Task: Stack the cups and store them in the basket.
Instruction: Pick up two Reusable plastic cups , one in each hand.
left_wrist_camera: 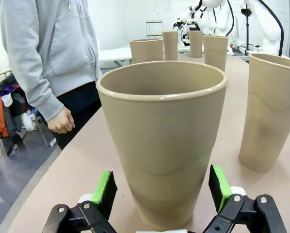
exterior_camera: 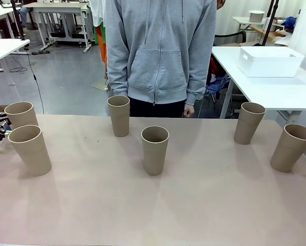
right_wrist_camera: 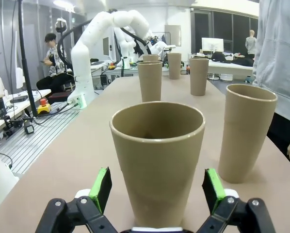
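Six tan cups stand upright on the table: two at the left [exterior_camera: 21, 115] [exterior_camera: 30, 149], two in the middle [exterior_camera: 118, 116] [exterior_camera: 155, 149] and two at the right [exterior_camera: 249, 122] [exterior_camera: 291, 147]. My left gripper [left_wrist_camera: 162, 187] is open, its green pads on either side of the far-left cup [left_wrist_camera: 162, 141] near its base, with small gaps. My right gripper [right_wrist_camera: 157, 187] is open too, still short of the far-right cup [right_wrist_camera: 157, 160]. The white basket [exterior_camera: 269, 61] sits on a separate white table at the back right.
A person in a grey hoodie [exterior_camera: 160, 51] stands at the far edge, arms hanging, one hand [exterior_camera: 189, 109] near the table edge. Beside each gripper's cup stands another cup [left_wrist_camera: 273, 111] [right_wrist_camera: 247, 131]. The front half of the table [exterior_camera: 153, 215] is bare.
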### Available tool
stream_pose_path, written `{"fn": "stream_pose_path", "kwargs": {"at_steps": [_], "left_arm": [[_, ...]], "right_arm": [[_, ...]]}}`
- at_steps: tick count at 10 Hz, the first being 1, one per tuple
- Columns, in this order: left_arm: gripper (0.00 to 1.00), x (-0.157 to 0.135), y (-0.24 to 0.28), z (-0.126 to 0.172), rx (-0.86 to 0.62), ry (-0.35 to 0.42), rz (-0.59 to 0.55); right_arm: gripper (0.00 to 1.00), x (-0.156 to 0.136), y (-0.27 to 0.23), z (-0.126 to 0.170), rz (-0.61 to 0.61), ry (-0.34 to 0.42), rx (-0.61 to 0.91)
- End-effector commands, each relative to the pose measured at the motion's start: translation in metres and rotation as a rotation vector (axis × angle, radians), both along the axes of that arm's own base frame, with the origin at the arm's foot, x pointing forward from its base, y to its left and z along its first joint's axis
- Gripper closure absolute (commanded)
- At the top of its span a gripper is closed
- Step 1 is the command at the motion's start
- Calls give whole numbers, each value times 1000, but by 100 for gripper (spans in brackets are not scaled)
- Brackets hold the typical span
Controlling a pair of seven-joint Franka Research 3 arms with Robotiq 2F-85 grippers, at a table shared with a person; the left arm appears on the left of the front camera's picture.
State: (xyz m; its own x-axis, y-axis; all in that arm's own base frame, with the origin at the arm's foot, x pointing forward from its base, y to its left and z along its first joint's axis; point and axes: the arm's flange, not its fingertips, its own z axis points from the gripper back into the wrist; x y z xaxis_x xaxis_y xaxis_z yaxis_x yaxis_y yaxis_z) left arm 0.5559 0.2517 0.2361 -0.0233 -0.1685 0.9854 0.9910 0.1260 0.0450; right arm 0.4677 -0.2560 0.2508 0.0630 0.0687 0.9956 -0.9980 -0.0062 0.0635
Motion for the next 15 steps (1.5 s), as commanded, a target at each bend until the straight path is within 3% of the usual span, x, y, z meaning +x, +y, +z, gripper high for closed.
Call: {"fn": "stream_pose_path", "kwargs": {"at_steps": [1, 8, 15], "left_arm": [[0, -1, -6, -4, 21, 4, 23], [0, -6, -17, -13, -2, -22, 19], [0, -5, -22, -11, -71, -7, -13]], "right_arm": [[0, 8, 3, -9, 13, -34, -7], [0, 18, 12, -37, 15, -52, 10], [0, 23, 26, -38, 7, -28, 25]]}}
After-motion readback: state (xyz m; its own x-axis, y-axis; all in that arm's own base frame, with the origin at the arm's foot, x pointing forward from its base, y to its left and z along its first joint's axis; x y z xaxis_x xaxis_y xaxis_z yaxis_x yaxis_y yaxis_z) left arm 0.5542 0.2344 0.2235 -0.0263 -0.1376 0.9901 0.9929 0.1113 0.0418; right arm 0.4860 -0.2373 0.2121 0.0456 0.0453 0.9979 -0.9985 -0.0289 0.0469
